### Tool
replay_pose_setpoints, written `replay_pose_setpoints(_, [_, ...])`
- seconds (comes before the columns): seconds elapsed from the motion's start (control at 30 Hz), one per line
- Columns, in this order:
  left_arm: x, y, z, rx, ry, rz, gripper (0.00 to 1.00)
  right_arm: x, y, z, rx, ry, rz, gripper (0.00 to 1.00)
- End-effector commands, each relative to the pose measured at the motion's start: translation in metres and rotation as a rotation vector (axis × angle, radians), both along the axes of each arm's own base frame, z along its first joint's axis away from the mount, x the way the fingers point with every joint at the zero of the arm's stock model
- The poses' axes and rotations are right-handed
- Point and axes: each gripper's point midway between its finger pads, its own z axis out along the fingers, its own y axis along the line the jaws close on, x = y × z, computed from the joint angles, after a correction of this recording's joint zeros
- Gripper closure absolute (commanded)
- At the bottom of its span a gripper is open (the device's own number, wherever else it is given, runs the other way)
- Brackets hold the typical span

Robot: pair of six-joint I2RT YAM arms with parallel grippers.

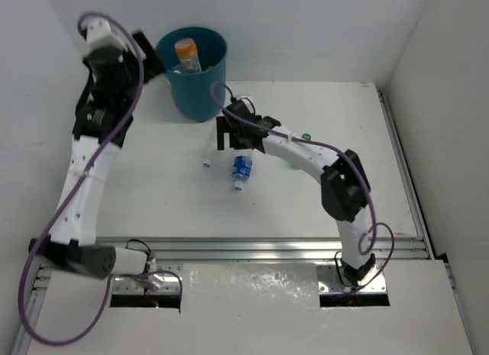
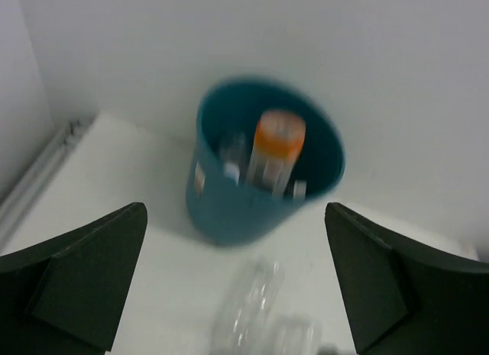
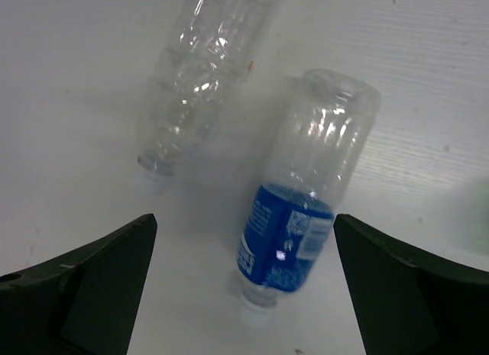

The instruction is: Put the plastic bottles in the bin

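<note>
Left gripper (image 2: 233, 217): the jaws stand wide apart and hold nothing. The bin (image 2: 221, 210) stands upright on the table (image 1: 336, 118), straight ahead of the jaws and beyond their tips, close to the back wall. An orange-capped bottle (image 2: 276, 149) stands inside the bin, leaning against its far wall. A clear bottle (image 2: 231, 153) is beside it, blurred. Nearer than the bin, below the gap between the jaws, more clear bottles lie on the table, too blurred to count.

Right gripper (image 3: 244, 217): the jaws stand wide apart and hold nothing. Two bottles lie on the table ahead of the gap, caps toward the jaws. The plain bottle (image 3: 199, 72) lies toward the left jaw. The blue-labelled bottle (image 3: 306, 195) lies toward the right jaw, and is the nearer of the two. Neither bottle touches a finger.
</note>
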Motion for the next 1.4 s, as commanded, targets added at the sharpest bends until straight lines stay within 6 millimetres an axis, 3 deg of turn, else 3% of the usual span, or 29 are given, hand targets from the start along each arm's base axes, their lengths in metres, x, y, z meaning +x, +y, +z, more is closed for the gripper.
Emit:
replay_pose_setpoints(0.0, [-0.056,-0.020,-0.009,-0.110,-0.071,-0.138,0.00,0.005,0.002,-0.028,-0.054,0.113,-0.090,0.01])
replay_pose_setpoints(0.03, [-0.073,-0.023,-0.032,-0.113,-0.055,-0.166,0.00,0.005,-0.003,-0.044,-0.104,0.149,-0.116,0.01])
replay_pose_setpoints(0.13, [-0.091,-0.022,-0.061,-0.104,-0.014,-0.174,0.00,-0.003,-0.019,-0.069,-0.143,0.162,-0.196,0.01])
replay_pose_setpoints(0.17, [-0.093,-0.022,-0.071,-0.091,0.017,-0.177,0.00,-0.005,-0.021,-0.067,-0.133,0.156,-0.198,0.01])
replay_pose_setpoints(0.33, [-0.104,-0.035,-0.108,-0.066,0.100,-0.260,0.00,-0.023,-0.034,-0.098,-0.155,0.204,-0.217,0.04])
replay_pose_setpoints(0.4, [-0.110,-0.040,-0.122,-0.072,0.116,-0.291,0.00,-0.034,-0.039,-0.120,-0.168,0.244,-0.210,0.16])
replay_pose_setpoints(0.43, [-0.111,-0.042,-0.127,-0.075,0.121,-0.301,0.00,-0.039,-0.041,-0.127,-0.171,0.259,-0.209,0.26])
replay_pose_setpoints(0.47, [-0.112,-0.043,-0.131,-0.075,0.123,-0.309,0.00,-0.044,-0.044,-0.133,-0.176,0.272,-0.213,0.42])
replay_pose_setpoints(0.5, [-0.112,-0.045,-0.136,-0.077,0.131,-0.322,0.00,-0.053,-0.051,-0.141,-0.179,0.281,-0.215,0.49])
replay_pose_setpoints(0.6, [-0.116,-0.071,-0.158,-0.115,0.172,-0.460,0.00,-0.073,-0.055,-0.142,-0.146,0.263,-0.166,0.68])
replay_pose_setpoints(0.63, [-0.122,-0.090,-0.174,-0.144,0.200,-0.569,0.00,-0.076,-0.043,-0.110,-0.081,0.189,-0.119,0.70])
replay_pose_setpoints(0.7, [-0.132,-0.116,-0.175,-0.198,0.187,-0.728,0.00,-0.094,-0.031,-0.094,-0.008,0.120,0.046,0.74])
replay_pose_setpoints(0.73, [-0.137,-0.127,-0.184,-0.221,0.198,-0.793,0.00,-0.100,-0.019,-0.051,0.081,0.034,0.127,0.76])
replay_pose_setpoints(0.77, [-0.140,-0.137,-0.177,-0.237,0.161,-0.856,0.00,-0.108,-0.016,-0.036,0.104,-0.013,0.223,0.77])
replay_pose_setpoints(0.8, [-0.146,-0.147,-0.175,-0.248,0.152,-0.924,0.00,-0.132,-0.003,-0.029,0.207,-0.006,0.372,0.77])
replay_pose_setpoints(0.83, [-0.161,-0.166,-0.177,-0.269,0.166,-1.052,0.00,-0.144,0.003,0.013,0.303,-0.096,0.479,0.77])
replay_pose_setpoints(0.9, [-0.174,-0.186,-0.169,-0.268,0.135,-1.171,0.00,-0.179,0.009,0.036,0.370,-0.151,0.709,0.76])
replay_pose_setpoints(0.97, [-0.187,-0.210,-0.172,-0.241,0.150,-1.254,0.00,-0.194,0.004,0.067,0.405,-0.233,0.780,0.77])
replay_pose_setpoints(1.13, [-0.211,-0.248,-0.158,-0.252,0.097,-1.387,0.00,-0.213,-0.006,0.086,0.442,-0.286,0.834,0.77])
replay_pose_setpoints(1.37, [-0.207,-0.266,-0.159,-0.254,0.139,-1.382,0.01,-0.238,-0.010,0.113,0.522,-0.382,0.921,0.75])
